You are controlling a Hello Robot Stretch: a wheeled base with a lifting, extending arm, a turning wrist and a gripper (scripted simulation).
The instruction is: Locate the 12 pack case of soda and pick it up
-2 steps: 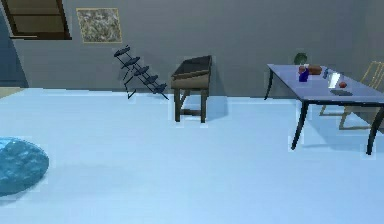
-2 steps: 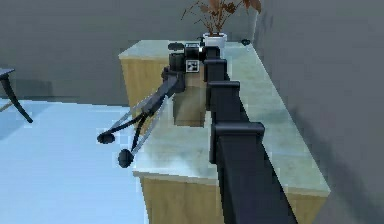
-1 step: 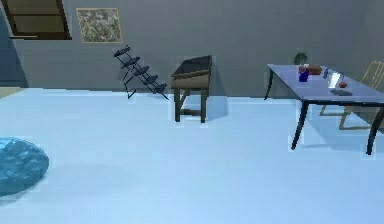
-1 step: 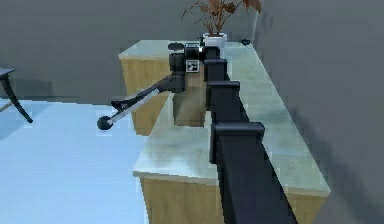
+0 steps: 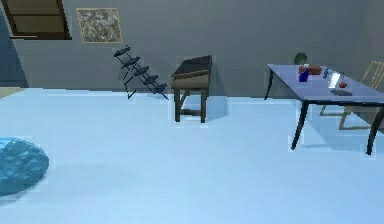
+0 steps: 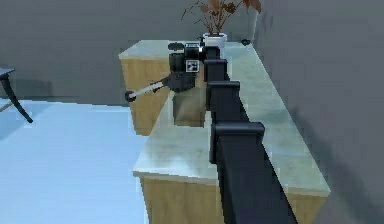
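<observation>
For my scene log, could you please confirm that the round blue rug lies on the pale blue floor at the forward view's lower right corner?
Not quite: the round blue rug lies on the pale blue floor at the lower left corner, as the forward view shows.

One table (image 5: 316,89), chair (image 5: 372,72), desk (image 5: 191,72), rack (image 5: 138,72), rug (image 5: 18,165) and wall picture (image 5: 98,25) each; perhaps seven small table items (image 5: 304,73); one plant (image 6: 215,15) beyond the jaws, one box (image 6: 188,108) at them.

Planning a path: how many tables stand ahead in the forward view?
1. A small wooden desk stands by the far wall, mid-picture, and the one table at the right. More may lie out of frame.
</observation>
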